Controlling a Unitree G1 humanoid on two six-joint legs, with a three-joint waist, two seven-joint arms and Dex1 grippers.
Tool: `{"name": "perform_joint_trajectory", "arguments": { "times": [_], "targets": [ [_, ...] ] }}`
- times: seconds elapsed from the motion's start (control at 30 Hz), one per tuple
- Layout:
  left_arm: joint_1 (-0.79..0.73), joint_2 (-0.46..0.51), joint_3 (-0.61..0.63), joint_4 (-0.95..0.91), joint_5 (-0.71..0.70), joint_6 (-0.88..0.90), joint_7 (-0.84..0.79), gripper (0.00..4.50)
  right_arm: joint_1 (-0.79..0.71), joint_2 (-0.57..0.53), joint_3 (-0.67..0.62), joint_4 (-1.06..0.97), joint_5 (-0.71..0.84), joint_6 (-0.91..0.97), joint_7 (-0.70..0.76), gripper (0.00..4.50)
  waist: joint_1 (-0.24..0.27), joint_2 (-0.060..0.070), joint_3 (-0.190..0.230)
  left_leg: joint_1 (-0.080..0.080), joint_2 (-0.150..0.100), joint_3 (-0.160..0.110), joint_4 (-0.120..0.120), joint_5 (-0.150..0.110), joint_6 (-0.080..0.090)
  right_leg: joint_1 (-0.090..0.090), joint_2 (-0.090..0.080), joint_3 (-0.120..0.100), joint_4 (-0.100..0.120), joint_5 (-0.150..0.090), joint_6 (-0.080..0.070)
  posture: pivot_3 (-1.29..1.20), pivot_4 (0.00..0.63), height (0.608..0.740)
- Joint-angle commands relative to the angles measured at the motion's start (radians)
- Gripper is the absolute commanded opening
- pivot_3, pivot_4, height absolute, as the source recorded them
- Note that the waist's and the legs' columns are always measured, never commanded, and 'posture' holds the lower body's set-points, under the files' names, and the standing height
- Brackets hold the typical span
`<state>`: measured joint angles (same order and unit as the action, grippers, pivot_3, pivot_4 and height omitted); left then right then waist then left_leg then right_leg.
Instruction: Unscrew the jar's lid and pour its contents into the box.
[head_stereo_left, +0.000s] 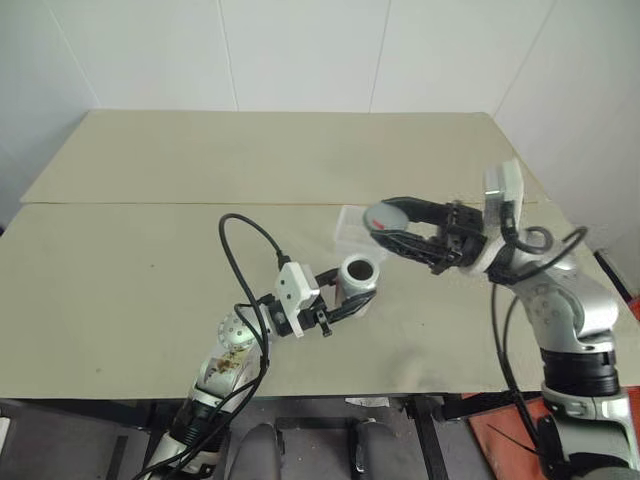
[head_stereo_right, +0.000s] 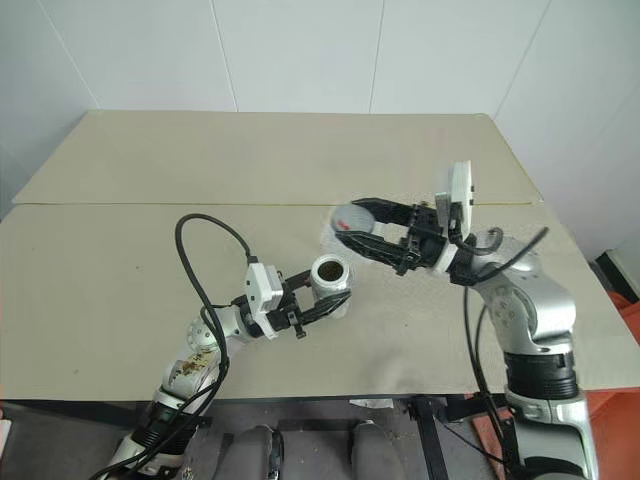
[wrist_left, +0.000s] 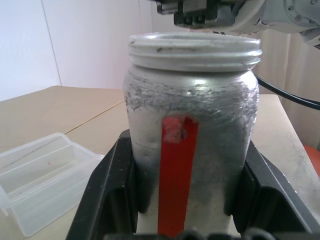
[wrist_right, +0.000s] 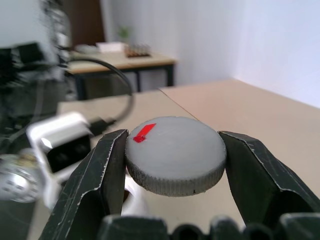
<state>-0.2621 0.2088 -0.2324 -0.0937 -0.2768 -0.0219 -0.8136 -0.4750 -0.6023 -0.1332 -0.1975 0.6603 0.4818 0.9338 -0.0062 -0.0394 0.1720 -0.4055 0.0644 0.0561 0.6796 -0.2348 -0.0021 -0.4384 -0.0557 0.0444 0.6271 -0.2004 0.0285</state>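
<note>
My left gripper (head_stereo_left: 352, 293) is shut on the jar (head_stereo_left: 360, 272), a silvery cylinder with a vertical red stripe (wrist_left: 176, 170). It stands upright above the table's front middle, and its threaded mouth (wrist_left: 195, 47) is bare. Whatever contents it holds are hidden inside it. My right gripper (head_stereo_left: 378, 227) is shut on the lid (head_stereo_left: 386, 214), a flat grey round cap with a red mark (wrist_right: 144, 133). The lid hangs up and to the right of the jar's mouth, apart from it. The box (head_stereo_left: 346, 232), a low clear plastic tub, rests on the table just behind the jar, partly under the lid.
The beige table (head_stereo_left: 150, 260) has a seam across its middle, with open surface to the left and at the back. A black cable (head_stereo_left: 245, 232) loops up from my left arm. White walls close the far side. The table's right edge is near my right arm.
</note>
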Motion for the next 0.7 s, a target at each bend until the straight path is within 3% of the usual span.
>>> {"name": "perform_joint_trajectory", "arguments": {
  "times": [0.03,0.1,0.27,0.5,0.67,0.7],
  "targets": [
    [-0.007,0.004,0.029,-0.051,-0.019,-0.003,0.018,1.93,0.050,-0.057,-0.065,-0.008,-0.086,0.039,-0.141,2.76,0.000,0.000,0.000,0.000,0.000,0.000,0.000,0.000,0.000,0.000,0.000,0.000,0.000,0.000,0.000,0.00,0.150,0.740],
    [-0.007,0.008,0.037,-0.055,-0.021,0.002,0.023,1.93,0.066,-0.069,-0.078,0.000,-0.073,0.111,-0.191,2.76,-0.004,0.000,0.000,0.000,0.000,0.000,0.000,0.000,0.000,0.000,0.000,0.000,0.000,0.000,0.000,0.00,0.150,0.740],
    [-0.028,0.025,0.066,-0.025,-0.024,0.000,0.020,1.93,0.158,-0.133,0.066,0.011,-0.276,0.151,-0.282,2.76,-0.009,0.000,0.000,0.001,0.000,0.000,0.000,0.000,0.000,0.000,0.000,0.001,0.000,0.000,0.001,0.00,0.150,0.740],
    [-0.061,0.036,0.087,0.010,-0.015,-0.012,0.017,1.93,0.187,-0.129,0.142,0.106,-0.388,0.216,-0.346,2.76,-0.008,0.000,0.000,0.001,-0.001,0.000,0.000,0.000,0.001,0.000,0.000,0.001,0.000,-0.001,0.003,0.00,0.150,0.740],
    [-0.057,0.043,0.098,0.009,-0.001,-0.013,0.036,1.93,0.211,-0.163,0.141,0.070,-0.374,0.233,-0.286,4.35,-0.004,0.001,0.000,0.001,-0.001,0.000,0.000,0.000,0.001,0.001,0.000,0.001,0.000,-0.001,0.003,0.00,0.150,0.740],
    [-0.056,0.045,0.099,0.010,0.002,-0.013,0.039,1.93,0.212,-0.167,0.140,0.061,-0.374,0.236,-0.281,4.47,-0.004,0.001,0.000,0.001,-0.001,0.000,0.000,0.000,0.001,0.001,0.000,0.001,-0.001,-0.001,0.003,0.00,0.150,0.740]
  ]
}}
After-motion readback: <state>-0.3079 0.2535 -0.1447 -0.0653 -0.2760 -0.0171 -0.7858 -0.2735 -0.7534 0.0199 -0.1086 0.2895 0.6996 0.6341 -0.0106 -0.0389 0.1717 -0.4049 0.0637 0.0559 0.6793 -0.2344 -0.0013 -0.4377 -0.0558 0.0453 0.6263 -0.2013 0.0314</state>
